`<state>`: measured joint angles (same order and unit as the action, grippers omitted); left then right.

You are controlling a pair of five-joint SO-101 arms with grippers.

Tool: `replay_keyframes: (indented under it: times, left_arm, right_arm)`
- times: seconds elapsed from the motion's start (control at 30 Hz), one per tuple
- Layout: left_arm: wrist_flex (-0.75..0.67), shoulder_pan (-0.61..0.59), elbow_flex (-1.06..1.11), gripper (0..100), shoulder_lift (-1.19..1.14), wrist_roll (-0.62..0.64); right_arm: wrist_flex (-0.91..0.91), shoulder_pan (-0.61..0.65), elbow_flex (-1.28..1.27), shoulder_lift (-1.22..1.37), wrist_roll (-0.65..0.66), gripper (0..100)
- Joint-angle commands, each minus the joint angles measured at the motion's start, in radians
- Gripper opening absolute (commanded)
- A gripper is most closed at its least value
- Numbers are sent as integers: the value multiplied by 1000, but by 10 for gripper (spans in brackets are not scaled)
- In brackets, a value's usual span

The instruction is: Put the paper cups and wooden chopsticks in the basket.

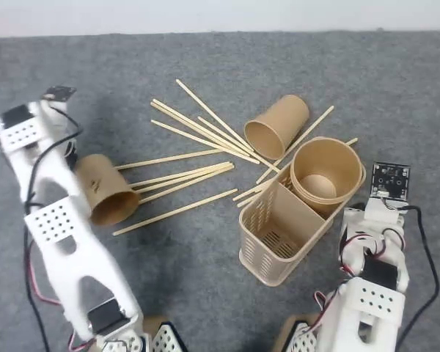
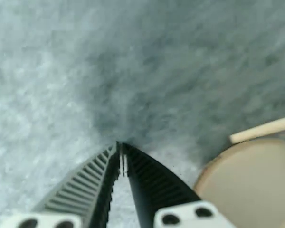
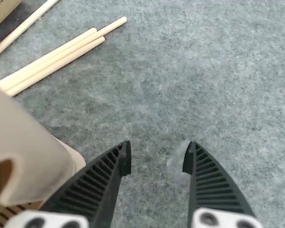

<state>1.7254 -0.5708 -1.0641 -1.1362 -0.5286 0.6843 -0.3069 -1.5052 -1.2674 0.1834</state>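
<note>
L end effector [image 2: 121, 145] closed, R end effector [image 3: 157, 156] open, high view: cup [image 1: 331, 156] in basket [image 1: 268, 253]

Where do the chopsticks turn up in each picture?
High view: chopsticks fanned from the cup beside the left arm to the basket.
Left wrist: one stick end beside that cup.
Right wrist: several ends ahead of the open gripper.
Shared landmark: the grey mat.

Blurred, edge-cropped paper cup [image 2: 249, 185]
</note>
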Motion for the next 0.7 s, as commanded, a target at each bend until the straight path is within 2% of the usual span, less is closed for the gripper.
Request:
replay_keyframes:
  times: [0.0, 0.33, 0.5, 0.67]
  left_arm:
    - [31, 60, -65, 15, 25, 55]
    - [31, 311, -133, 15, 37, 176]
    - [31, 318, -197, 15, 132, 176]
    - [31, 270, -197, 18, 302, 170]
  right_arm:
    - [-21, 10, 11, -16, 11, 195]
    - [-21, 10, 11, -16, 11, 195]
    - [-21, 10, 11, -16, 11, 195]
    - [-22, 10, 11, -16, 11, 196]
